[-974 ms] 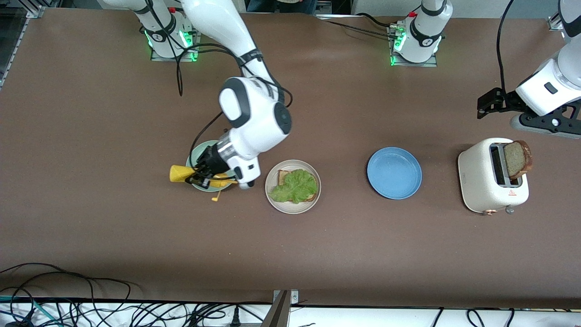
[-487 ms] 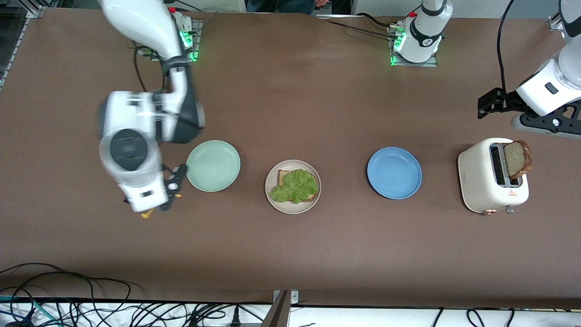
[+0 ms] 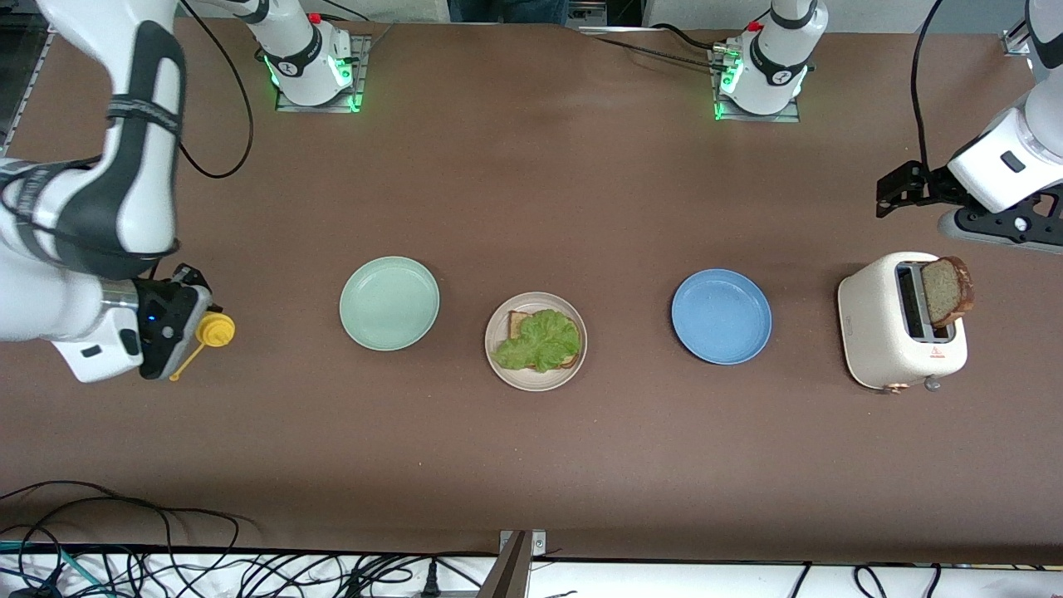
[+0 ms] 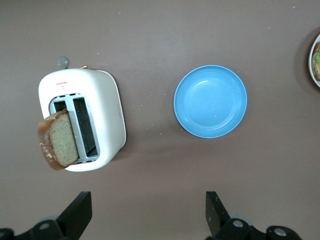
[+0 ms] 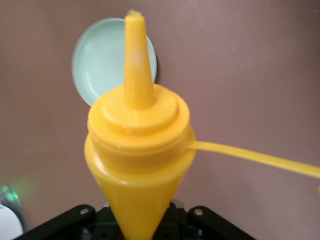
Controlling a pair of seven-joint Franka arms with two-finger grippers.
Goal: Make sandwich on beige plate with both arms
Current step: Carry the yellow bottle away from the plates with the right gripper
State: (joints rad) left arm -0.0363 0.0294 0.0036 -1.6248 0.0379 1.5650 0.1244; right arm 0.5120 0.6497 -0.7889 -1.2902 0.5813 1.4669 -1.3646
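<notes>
Right arm (image 3: 100, 166) held well up at its end of the table, right gripper (image 3: 195, 320) clamped on a yellow squeeze bottle (image 5: 137, 155), left arm (image 3: 1005, 158) waiting raised, left gripper (image 4: 147, 215) with fingers spread wide.

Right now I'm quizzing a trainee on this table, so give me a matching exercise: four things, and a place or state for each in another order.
Things:
1. bread slice
2. lettuce
3. yellow bottle
4. blue plate

States:
A. held by the right gripper
B. bare
C. sticking out of the toaster
D. on the beige plate

Pairs: 1-C, 2-D, 3-A, 4-B
</notes>
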